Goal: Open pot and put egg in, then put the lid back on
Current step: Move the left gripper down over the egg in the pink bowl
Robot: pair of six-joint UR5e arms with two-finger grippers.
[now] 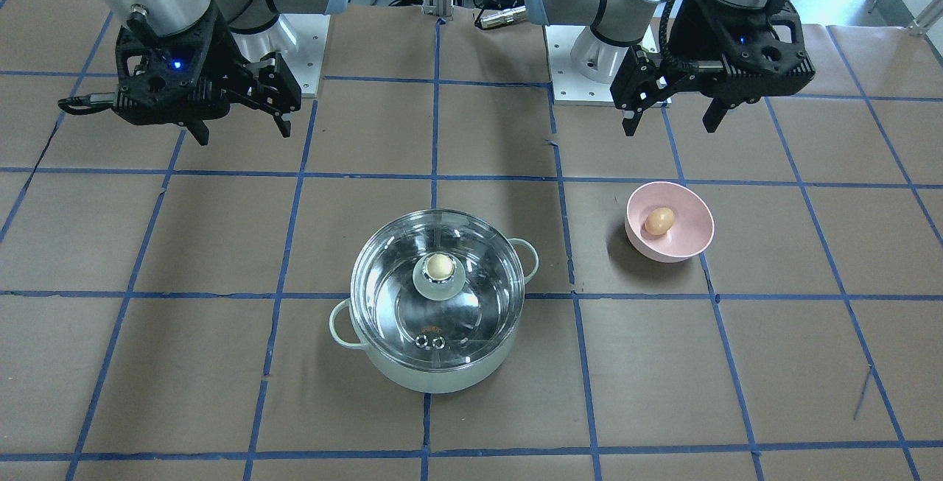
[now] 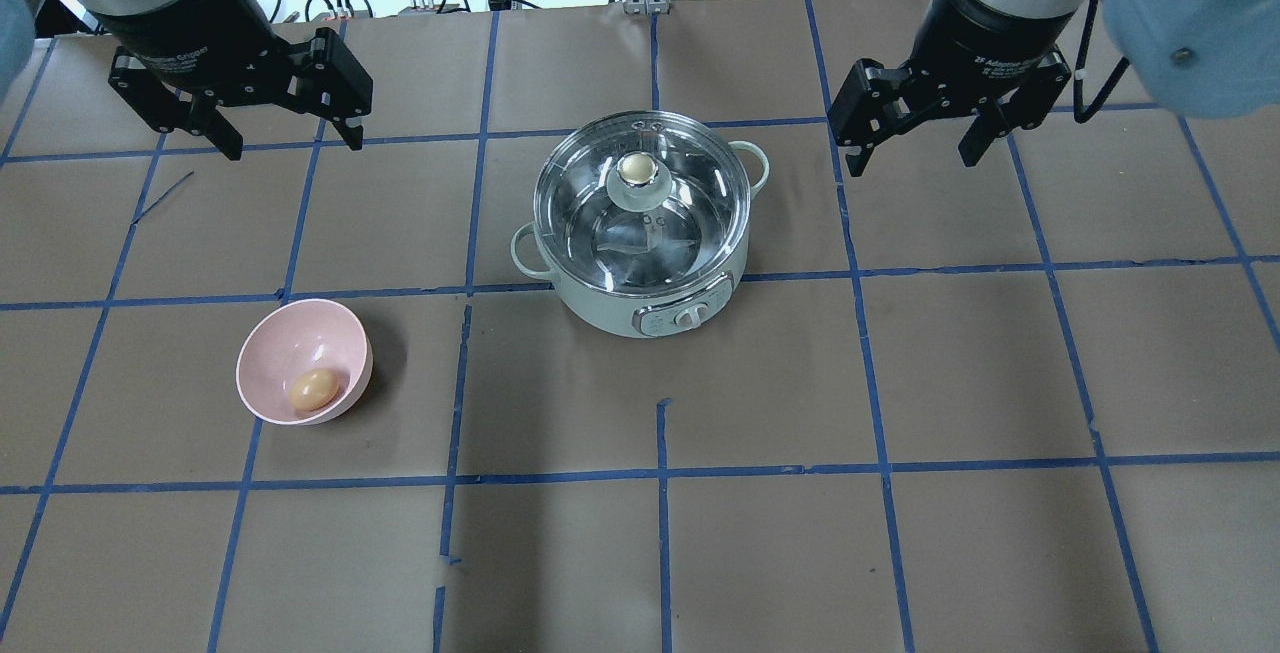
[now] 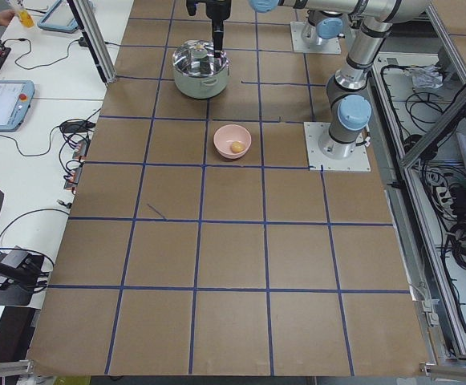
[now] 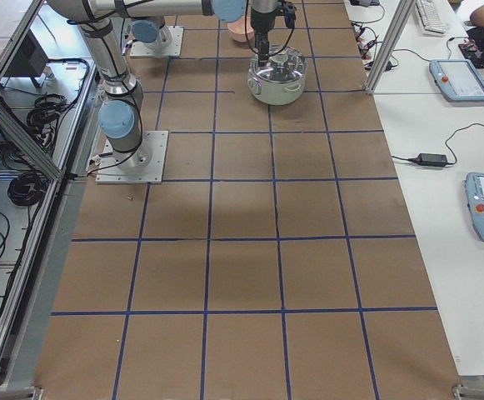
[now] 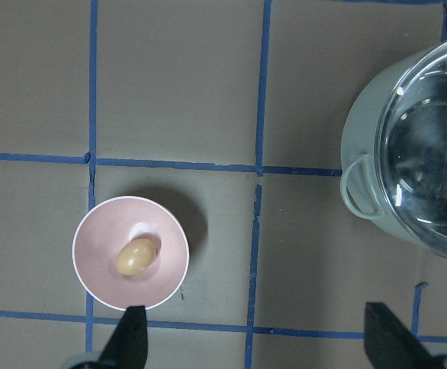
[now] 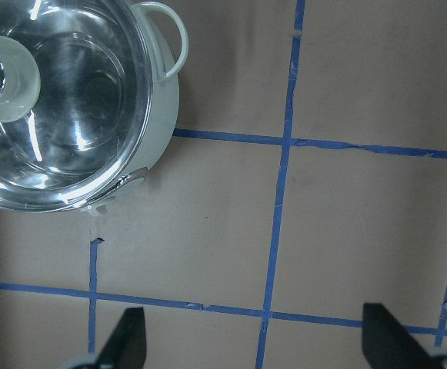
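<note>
The mint-green pot [image 1: 442, 376] stands at the table's middle with the glass lid [image 1: 394, 297] on it, cream knob [image 1: 440, 266] up. It also shows in the overhead view [image 2: 600, 305], under its lid [image 2: 695, 198]. The tan egg [image 1: 659, 220] lies in a pink bowl [image 1: 689, 244] on my left side, seen too in the overhead view [image 2: 313, 389] and the left wrist view [image 5: 136, 257]. My left gripper [image 2: 291, 143] is open and empty, high above the table beyond the bowl. My right gripper [image 2: 914, 158] is open and empty, beside the pot and apart from it.
The pink bowl [image 2: 290, 338] sits about one tape square from the pot. The pot's dial panel [image 2: 680, 316] faces the robot. Both arm base plates [image 1: 582, 90] are at the table's robot side. Blue tape lines grid the brown table cover.
</note>
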